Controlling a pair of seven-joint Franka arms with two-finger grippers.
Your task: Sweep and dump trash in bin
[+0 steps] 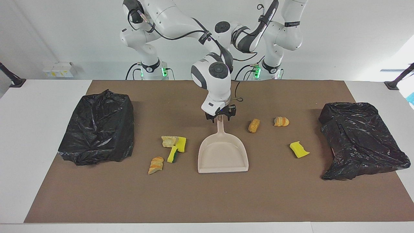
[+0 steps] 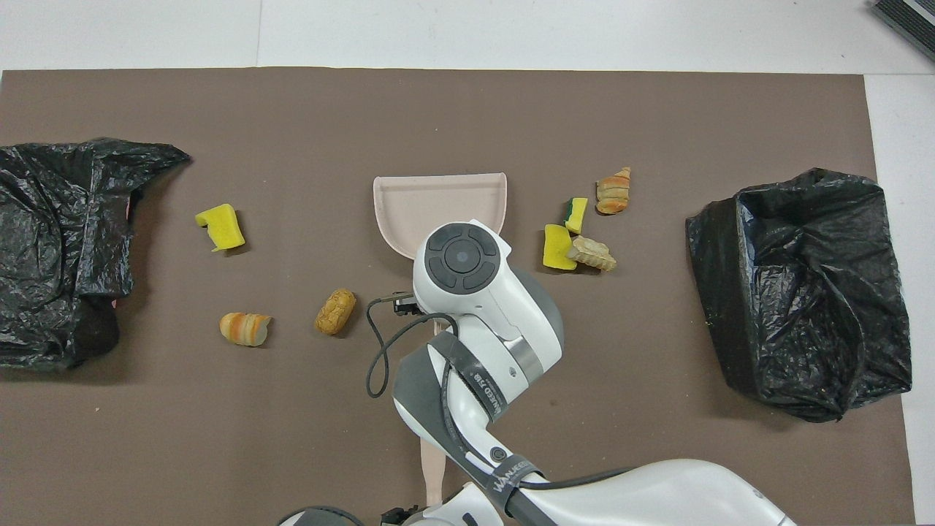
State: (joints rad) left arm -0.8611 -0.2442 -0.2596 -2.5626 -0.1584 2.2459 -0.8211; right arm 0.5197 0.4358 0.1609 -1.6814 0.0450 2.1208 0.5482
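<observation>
A: In the facing view, what sits at the left of the frame?

B: A crumpled black bag (image 1: 97, 129) on the brown mat (image 1: 207, 200) that covers the white bench (image 1: 32, 129). Its plastic hides whatever is inside.

A: And next along?

B: Four bits of trash left of centre, all on the mat: a pale bread chunk (image 1: 169, 141) touching a yellow sponge (image 1: 181, 144), a green-backed sponge (image 1: 173, 154) just below them, and a striped bread slice (image 1: 156, 164) lowest in the frame.

A: At the centre?

B: The beige dustpan (image 1: 223, 155), flat on the mat with its handle pointing up the frame. No trash lies in it. The right gripper (image 1: 220, 116) is at the tip of that handle; whether it grips it cannot be told.

A: Right of centre?

B: A brown bread roll (image 1: 254, 125), an orange bread slice (image 1: 281, 121) beside it, and a lone yellow sponge (image 1: 299, 149) lower down. All three are on the mat.

A: At the right edge?

B: A second black bag (image 1: 362, 139), slumped, its contents hidden.

A: The left gripper?

B: It (image 2: 398, 515) shows only at the overhead view's bottom edge, beside a beige handle (image 2: 431, 471). Open or closed cannot be told.
</observation>
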